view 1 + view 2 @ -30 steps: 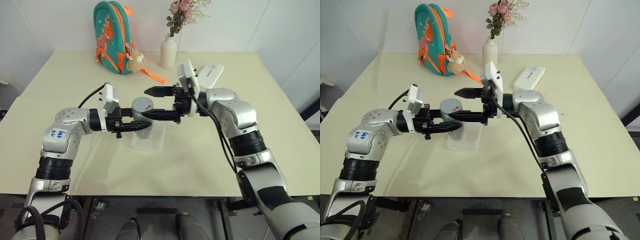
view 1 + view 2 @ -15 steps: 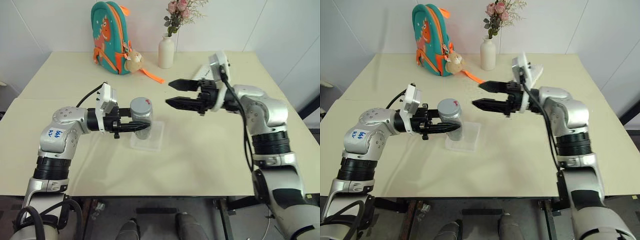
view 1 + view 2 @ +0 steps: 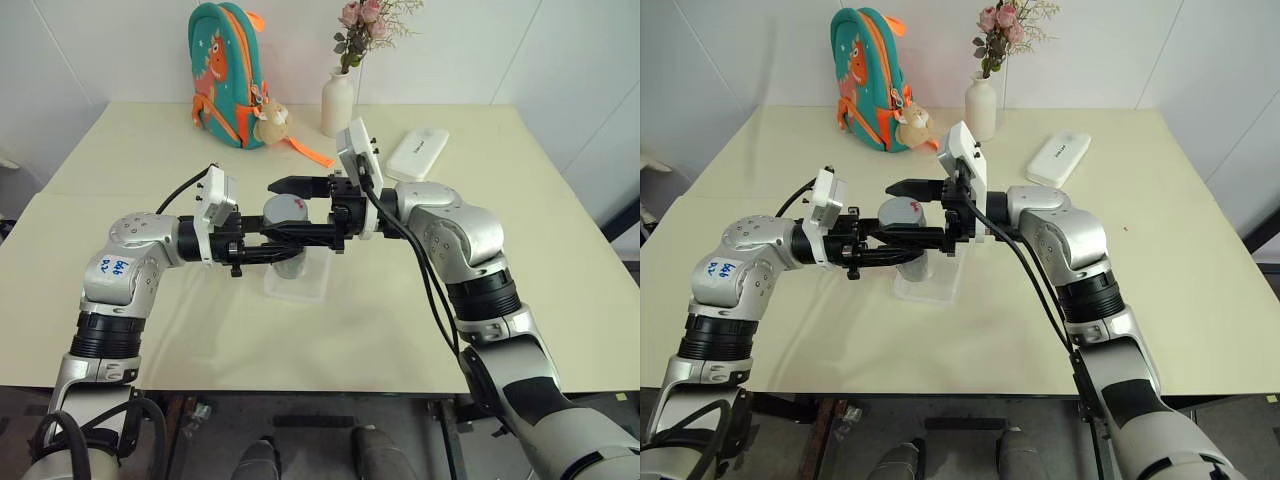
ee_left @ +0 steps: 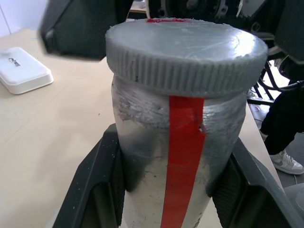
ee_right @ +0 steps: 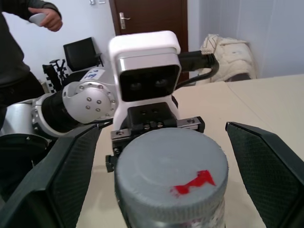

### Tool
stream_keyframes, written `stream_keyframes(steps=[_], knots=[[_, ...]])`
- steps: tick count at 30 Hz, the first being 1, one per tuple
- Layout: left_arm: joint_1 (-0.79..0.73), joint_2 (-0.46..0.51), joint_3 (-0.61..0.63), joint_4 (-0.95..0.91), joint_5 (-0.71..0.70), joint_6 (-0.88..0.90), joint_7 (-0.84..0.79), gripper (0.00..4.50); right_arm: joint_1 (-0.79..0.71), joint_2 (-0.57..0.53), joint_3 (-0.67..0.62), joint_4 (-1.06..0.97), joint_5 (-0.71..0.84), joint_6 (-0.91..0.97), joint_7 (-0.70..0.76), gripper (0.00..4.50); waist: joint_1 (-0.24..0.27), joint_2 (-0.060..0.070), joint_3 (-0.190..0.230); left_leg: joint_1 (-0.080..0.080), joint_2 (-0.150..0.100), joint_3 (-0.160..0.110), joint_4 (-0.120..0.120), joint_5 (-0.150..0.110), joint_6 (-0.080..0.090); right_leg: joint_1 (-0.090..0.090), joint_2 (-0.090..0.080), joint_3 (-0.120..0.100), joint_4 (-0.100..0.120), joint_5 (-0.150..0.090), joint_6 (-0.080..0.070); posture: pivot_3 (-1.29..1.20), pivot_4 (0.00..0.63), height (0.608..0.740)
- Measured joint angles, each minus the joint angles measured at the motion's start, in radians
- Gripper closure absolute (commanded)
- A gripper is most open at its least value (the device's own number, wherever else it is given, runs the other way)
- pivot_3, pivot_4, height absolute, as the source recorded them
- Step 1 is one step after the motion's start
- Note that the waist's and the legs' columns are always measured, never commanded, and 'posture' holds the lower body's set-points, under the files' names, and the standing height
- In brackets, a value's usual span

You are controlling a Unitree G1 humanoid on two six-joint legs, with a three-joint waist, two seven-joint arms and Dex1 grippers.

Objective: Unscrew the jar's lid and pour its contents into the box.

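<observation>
The jar (image 3: 286,232), silvery with a red strip down its side (image 4: 183,156), stands upright over the box (image 3: 303,287), a clear shallow tray. My left gripper (image 3: 296,251) is shut on the jar's body, one finger (image 4: 95,190) on each side. The grey lid (image 5: 171,178) sits on the jar and bears a red mark. My right gripper (image 3: 272,210) reaches in from the right, level and open. Its fingers (image 5: 61,180) stand on either side of the lid, apart from it. The contents are hidden inside the jar.
At the back of the table stand a teal backpack (image 3: 228,75) with a plush toy (image 3: 268,121), a white flower vase (image 3: 337,101) and a flat white case (image 3: 417,152). A person (image 5: 21,57) stands beyond the table in the right wrist view.
Half a second ago my right gripper had drawn away to the right of the jar. It has swung back left and now straddles the lid, still open. My left gripper and the jar have stayed put.
</observation>
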Motion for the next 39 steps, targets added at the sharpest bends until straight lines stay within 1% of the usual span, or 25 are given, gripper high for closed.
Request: stream_keyframes(steps=[8, 13, 17, 19, 21, 25, 30, 36, 39], knots=[[0.0, -0.006, -0.003, 0.0, 0.0, 0.0, 0.002, 2.57, -0.029, 0.006, -0.002, 0.059, -0.021, -0.037, 0.005, 0.03, -0.002, 0.0, 0.0, 0.0, 0.0, 0.0, 0.0, 0.0, 0.0, 0.0, 0.0, 0.0, 0.0, 0.0, 0.0, 0.0, 0.15, 0.74], [0.0, -0.006, -0.002, 0.002, 0.002, 0.002, 0.019, 2.57, -0.041, -0.033, -0.002, 0.098, -0.022, -0.074, 0.048, 0.03, -0.001, 0.0, 0.0, 0.0, 0.0, 0.0, 0.0, 0.0, 0.0, 0.0, 0.0, 0.0, -0.001, 0.0, 0.0, 0.0, 0.15, 0.74], [0.003, -0.002, -0.002, 0.006, 0.005, 0.006, 0.028, 2.57, -0.045, -0.107, -0.021, 0.119, -0.022, -0.092, 0.088, 0.03, 0.0, 0.0, 0.0, 0.0, 0.0, 0.0, -0.001, 0.0, 0.0, 0.0, 0.0, 0.0, -0.001, 0.0, 0.0, 0.0, 0.15, 0.74], [0.003, -0.001, -0.002, 0.003, 0.003, 0.005, 0.019, 2.57, -0.045, -0.175, -0.043, 0.149, -0.036, -0.096, 0.099, 0.03, 0.003, 0.0, 0.0, 0.0, 0.0, 0.0, 0.0, 0.0, 0.0, 0.0, 0.0, 0.0, -0.001, 0.0, 0.0, 0.0, 0.15, 0.74], [0.004, 0.001, 0.002, 0.002, 0.002, 0.005, 0.014, 2.57, -0.041, -0.218, -0.057, 0.17, -0.049, -0.096, 0.118, 0.03, 0.005, 0.0, 0.0, 0.0, 0.0, 0.0, -0.001, 0.0, 0.0, 0.0, 0.0, 0.0, -0.002, 0.0, 0.0, 0.0, 0.15, 0.74], [0.004, 0.001, 0.003, 0.001, 0.002, 0.004, 0.009, 2.57, -0.041, -0.257, -0.076, 0.223, -0.053, -0.09, 0.144, 0.03, -0.006, 0.0, 0.0, 0.0, 0.0, 0.0, -0.001, 0.0, 0.0, 0.0, 0.0, 0.0, -0.001, 0.0, 0.0, 0.0, 0.15, 0.74], [0.004, 0.002, 0.004, 0.001, 0.002, 0.003, 0.006, 2.57, -0.041, -0.226, -0.111, 0.184, 0.011, -0.005, 0.143, 0.03, -0.006, 0.0, 0.0, 0.0, 0.0, 0.0, -0.001, 0.0, 0.0, 0.0, 0.0, 0.0, -0.001, 0.0, 0.0, 0.0, 0.15, 0.74], [0.004, 0.003, 0.004, 0.0, 0.002, 0.002, 0.005, 2.57, -0.026, -0.106, -0.087, 0.028, 0.059, 0.052, 0.09, 0.03, -0.001, 0.0, 0.0, 0.0, 0.0, 0.0, -0.001, 0.0, 0.0, 0.0, 0.0, 0.0, -0.001, 0.0, 0.0, 0.0, 0.15, 0.74], [0.005, 0.003, 0.004, -0.001, 0.002, 0.002, 0.009, 2.57, -0.021, -0.058, -0.061, 0.01, 0.049, 0.055, 0.051, 0.03, 0.0, 0.0, 0.0, 0.0, 0.0, 0.0, -0.001, 0.0, 0.0, 0.0, 0.0, 0.0, -0.001, 0.0, 0.0, 0.0, 0.15, 0.74]])
